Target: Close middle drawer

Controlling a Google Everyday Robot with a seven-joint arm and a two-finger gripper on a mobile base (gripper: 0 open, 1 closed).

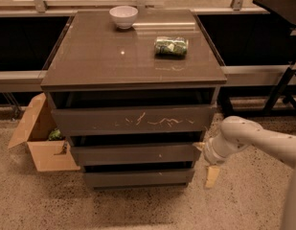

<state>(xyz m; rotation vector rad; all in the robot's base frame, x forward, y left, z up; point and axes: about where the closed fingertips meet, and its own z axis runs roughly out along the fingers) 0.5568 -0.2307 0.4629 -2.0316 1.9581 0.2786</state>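
The middle drawer (135, 153) is a wide dark grey-brown front with a tiny white speck right of centre, set under the scratched top drawer (133, 120) and above the narrower bottom drawer (138, 178). It sits about in line with the cabinet's front. My gripper (205, 161) is at the drawer's right end, one beige finger (199, 146) by the front's right edge and the other (211, 176) hanging lower, clear of the cabinet. It holds nothing.
A white bowl (123, 17) and a green can (171, 46) lie on the cabinet top (99, 56). An open cardboard box (39, 140) stands on the floor at the left. A black table leg (281, 87) is at the right.
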